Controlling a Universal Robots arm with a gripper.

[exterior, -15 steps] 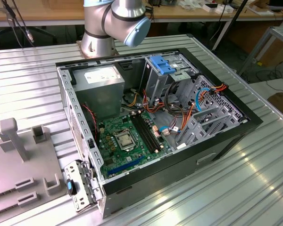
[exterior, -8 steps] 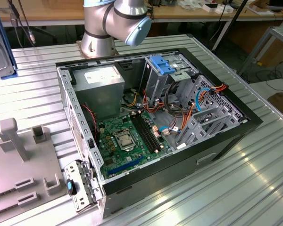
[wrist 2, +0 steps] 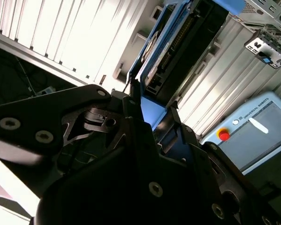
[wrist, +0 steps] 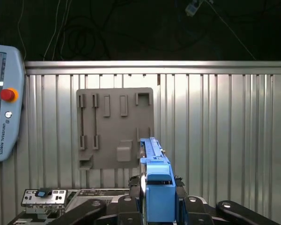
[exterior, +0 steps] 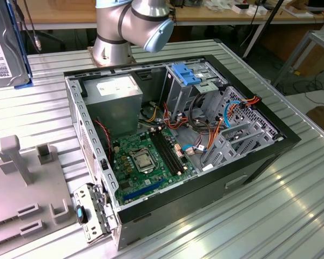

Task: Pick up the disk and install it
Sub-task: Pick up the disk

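Jaws clamp the disk (wrist: 157,187), held edge-on between them with a blue rail showing, over the ribbed surface (wrist: 225,140). At the exterior view's far left the disk (exterior: 5,48) is cut off by the frame, its label only partly seen; the open case (exterior: 205,197) lies well apart, toward that view's right.

PC case (exterior: 248,164) lies open on a ribbed metal table (exterior: 291,216), w/ arm base (exterior: 116,35) just behind it. Inside: grey PSU (exterior: 119,102) w/ white sticker, green mobo (exterior: 130,174) w/ CPU socket, orange & blue cables (exterior: 205,135), blue latch (exterior: 184,73) atop the drive cage. Disk (exterior: 4,48) shows upright at the exterior view's left edge, label to camera, blue rail on its side. Grey fixture plate (exterior: 5,189) lies near the case, on the exterior view's left.
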